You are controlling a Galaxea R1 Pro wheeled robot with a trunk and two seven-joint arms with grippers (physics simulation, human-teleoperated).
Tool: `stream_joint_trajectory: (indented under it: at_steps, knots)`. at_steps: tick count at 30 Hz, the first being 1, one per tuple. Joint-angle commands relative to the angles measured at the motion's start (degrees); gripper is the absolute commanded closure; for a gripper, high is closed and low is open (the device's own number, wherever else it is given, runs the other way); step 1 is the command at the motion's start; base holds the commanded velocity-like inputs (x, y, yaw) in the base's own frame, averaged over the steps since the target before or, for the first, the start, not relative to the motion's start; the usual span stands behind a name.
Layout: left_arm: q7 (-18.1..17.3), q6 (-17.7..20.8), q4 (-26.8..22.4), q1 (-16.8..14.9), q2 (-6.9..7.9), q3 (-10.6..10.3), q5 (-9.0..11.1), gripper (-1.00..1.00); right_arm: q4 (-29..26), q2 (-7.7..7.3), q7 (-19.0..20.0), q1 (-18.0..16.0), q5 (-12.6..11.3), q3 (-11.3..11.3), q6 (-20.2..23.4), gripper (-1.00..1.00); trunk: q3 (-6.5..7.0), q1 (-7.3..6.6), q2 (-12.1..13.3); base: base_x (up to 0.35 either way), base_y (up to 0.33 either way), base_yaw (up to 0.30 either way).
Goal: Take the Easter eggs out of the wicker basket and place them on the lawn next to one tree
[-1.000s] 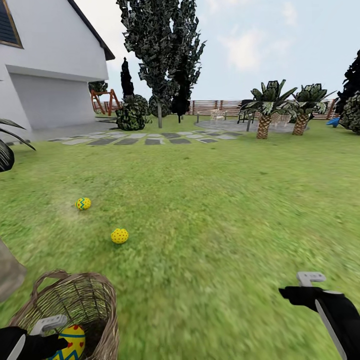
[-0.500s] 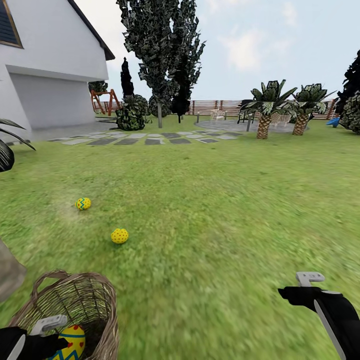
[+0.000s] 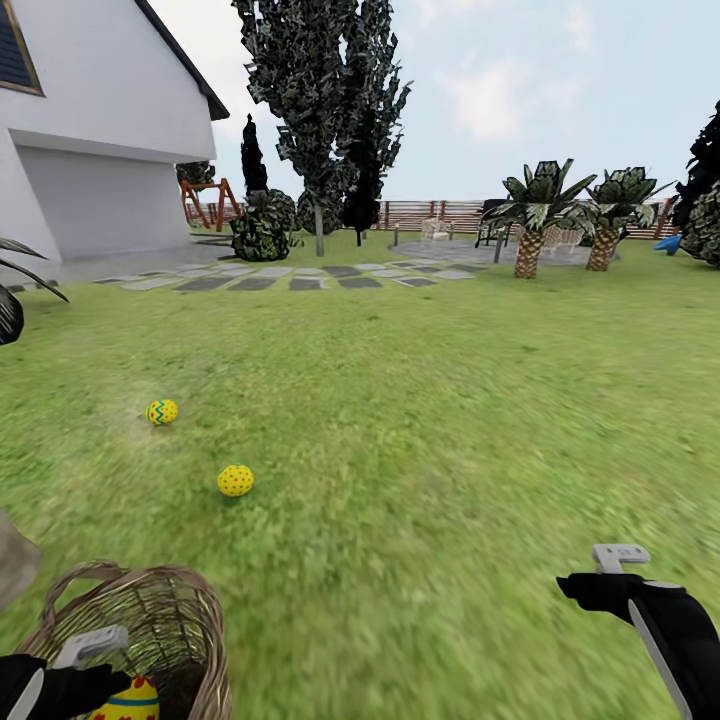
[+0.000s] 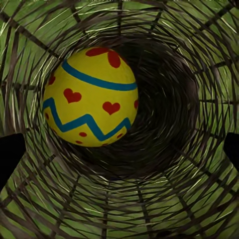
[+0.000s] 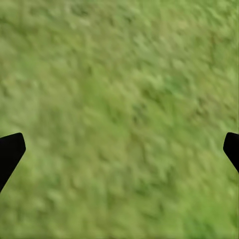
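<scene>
The left gripper [image 3: 95,665] is hanging at the near left, over the mouth of the wicker basket [image 3: 175,610], and the left wrist view is looking straight down inside: its fingertips [image 4: 10,154] are sitting spread wide at the edges of that view, released, clamping nothing. One Easter egg [image 4: 90,97] is lying in the basket's bottom, yellow with blue bands and red hearts, resting against the woven wall. Out on the lawn [image 3: 450,420], the dotted egg [image 3: 236,480] is sitting a little beyond the basket, and the zigzag egg [image 3: 162,411] is lying farther out and slightly to the left, the two apart from each other. Over at the near right, the right gripper [image 3: 610,570] is hovering above bare grass, jaws standing wide open and empty. Far off, a dark tall tree [image 3: 320,90] is rising beside the white house [image 3: 100,150], with stepping stones [image 3: 290,275] running across in front of it.
</scene>
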Motion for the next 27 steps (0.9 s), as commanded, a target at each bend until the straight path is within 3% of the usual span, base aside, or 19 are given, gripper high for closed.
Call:
stream_joint_trajectory:
  at_steps: [1,5,7,11,22,27]
  knots:
    - [-0.1,0.3,-0.1,0.0,0.1,0.1,0.1,-1.0,-0.1,-0.05,0.3,0.0,0.2,-0.1,0.3,-1.0,-0.06,-0.01,0.0,0.003,0.0,0.0]
    - [1.8,0.3,-1.4,0.0,0.66,0.2,-0.2,-1.0,-0.1,-0.09,0.3,0.0,0.2,-0.2,0.2,-1.0,-0.06,-0.01,0.0,0.001,0.0,0.0]
    - [4.9,0.3,-2.3,0.0,1.43,0.3,-0.6,-1.0,-0.1,-0.09,0.3,0.0,0.2,-0.2,0.2,-1.0,-0.06,-0.01,0.0,0.0,0.0,0.0]
    - [6.8,0.4,-2.6,0.0,3.16,0.5,-0.6,-1.0,-0.1,-0.14,0.3,0.0,0.2,-0.3,0.2,-1.0,-0.06,-0.01,0.0,0.0,0.0,0.0]
    - [7.0,0.4,-2.2,0.0,2.96,0.3,-0.3,-1.0,-0.2,-0.52,0.3,0.0,0.1,-0.4,0.3,-1.0,-0.06,-0.01,0.0,0.0,0.0,0.0]
    - [7.0,0.4,-2.1,0.0,2.73,0.3,-0.3,-1.0,-0.2,-0.53,0.4,0.0,0.1,-0.4,0.3,-1.0,-1.17,0.12,-0.1,0.0,0.0,0.0]
